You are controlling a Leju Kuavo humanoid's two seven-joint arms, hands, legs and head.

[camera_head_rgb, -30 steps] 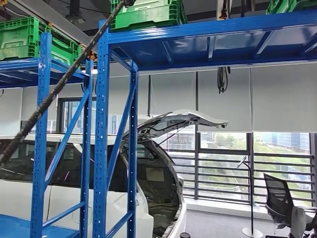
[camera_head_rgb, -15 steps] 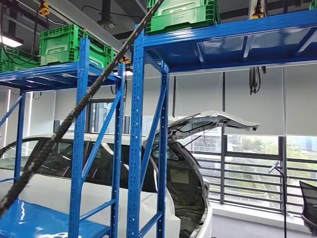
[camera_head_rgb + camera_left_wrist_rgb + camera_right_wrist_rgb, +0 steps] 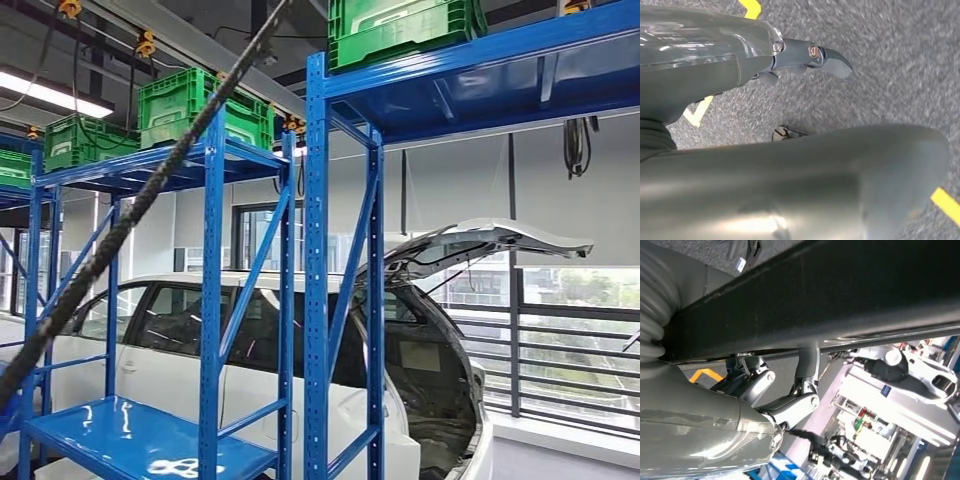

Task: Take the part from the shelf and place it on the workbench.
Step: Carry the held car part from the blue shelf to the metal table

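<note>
Camera pan since 1.0 s ago: the whole head view has shifted, so the frame moved and the things did not. Blue shelf racks now sit mid-frame instead of far left, and a further bay has come in at the left with its low shelf board showing. White car behind the racks shows more of its side; its raised tailgate has slid toward the right edge. The office chair seen earlier at the right is out of frame. Green crates sit on the top shelf boards, more of them than before. Braided cable runs diagonally across the left of the head view, as before.

Right hand: fingers curl up against a long dark part that spans the wrist view, so the part is in that hand and off the shelf. Can't tell where the thumb sits.

Left hand: hangs over grey floor with yellow tape, fingers spread from the thumb, holding nothing.
</note>
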